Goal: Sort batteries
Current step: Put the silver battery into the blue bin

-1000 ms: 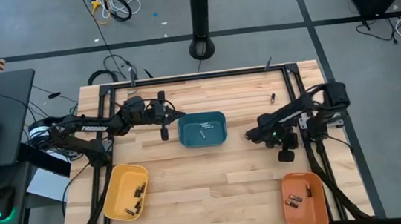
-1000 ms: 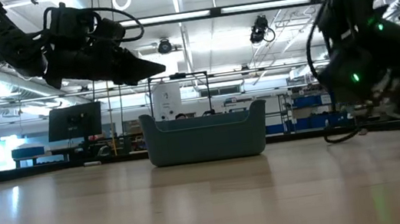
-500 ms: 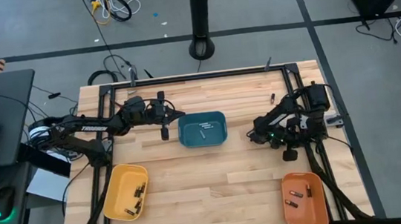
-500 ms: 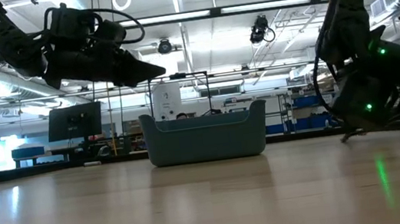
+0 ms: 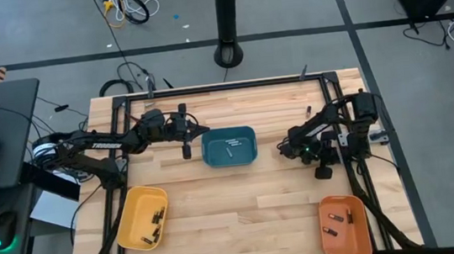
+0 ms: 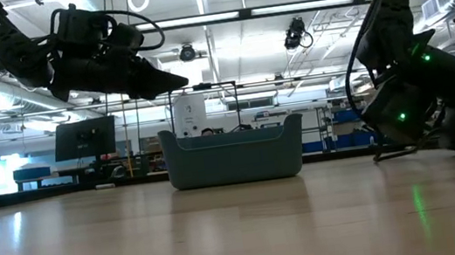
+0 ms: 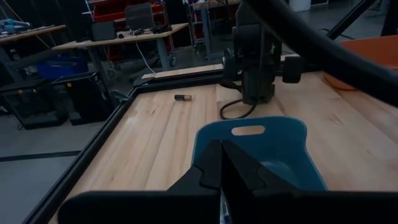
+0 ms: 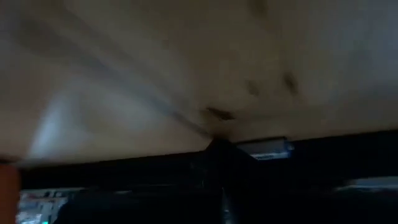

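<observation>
Batteries lie in three trays: a teal bin (image 5: 229, 146) at the middle, a yellow tray (image 5: 142, 217) near left and an orange tray (image 5: 344, 226) near right. One lone battery (image 5: 308, 110) lies on the wood at the far right. My left gripper (image 5: 204, 132) hangs shut above the bin's left rim (image 7: 205, 134). My right gripper (image 5: 283, 149) is shut, slanting down close to the table well right of the bin. In the right wrist view a small silvery oblong (image 8: 264, 148) shows beside its fingertips; I cannot tell what it is or whether it is touched.
A black frame (image 5: 223, 86) runs along the table's edges. A cable loop (image 7: 231, 112) from the right arm lies on the wood between the bin and that arm. Bare wood lies between the yellow and orange trays.
My right arm has sunk a little toward the table and drawn its wrist in toward the bin, while its fingertips stay at about the same spot, shut throughout.
</observation>
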Tool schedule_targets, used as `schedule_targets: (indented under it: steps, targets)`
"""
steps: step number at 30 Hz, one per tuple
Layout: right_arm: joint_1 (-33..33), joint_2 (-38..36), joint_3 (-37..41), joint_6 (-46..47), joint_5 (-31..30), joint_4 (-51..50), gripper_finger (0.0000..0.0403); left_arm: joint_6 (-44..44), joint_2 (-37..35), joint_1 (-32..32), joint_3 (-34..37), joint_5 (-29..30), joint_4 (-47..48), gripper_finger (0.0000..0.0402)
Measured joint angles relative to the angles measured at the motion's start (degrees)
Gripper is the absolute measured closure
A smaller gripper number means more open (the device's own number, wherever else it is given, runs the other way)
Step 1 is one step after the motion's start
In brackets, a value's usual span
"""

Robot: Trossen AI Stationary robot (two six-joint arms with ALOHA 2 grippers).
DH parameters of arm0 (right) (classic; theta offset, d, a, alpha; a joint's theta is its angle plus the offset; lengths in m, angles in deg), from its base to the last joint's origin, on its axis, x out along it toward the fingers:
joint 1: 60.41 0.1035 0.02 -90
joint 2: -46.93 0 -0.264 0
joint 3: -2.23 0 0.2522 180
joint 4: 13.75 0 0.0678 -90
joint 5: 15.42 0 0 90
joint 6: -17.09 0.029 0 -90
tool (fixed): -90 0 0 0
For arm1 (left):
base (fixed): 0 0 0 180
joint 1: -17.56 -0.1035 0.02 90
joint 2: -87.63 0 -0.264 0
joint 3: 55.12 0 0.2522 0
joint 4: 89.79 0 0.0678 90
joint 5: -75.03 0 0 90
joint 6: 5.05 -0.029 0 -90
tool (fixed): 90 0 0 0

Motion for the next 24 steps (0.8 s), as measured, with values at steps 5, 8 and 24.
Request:
schedule_targets:
  steps: [5,8,24]
  targets:
    - [-0.24,-1.86,-2.17,0.47,-1.04,-0.27,0.0389,0.00,0.00,0.00,0.00,0.11,0.00,0.0392]
    - [-0.22,-3.73,-3.61,0.40,-1.07,-1.34,0.0389,-0.02,0.00,0.00,0.00,0.91,0.00,0.0392]
    - [-1.39,1.59,-0.13,-0.41,-2.49,-3.08,0.0390,-0.17,0.00,0.00,0.00,1.79,-0.01,0.0392]
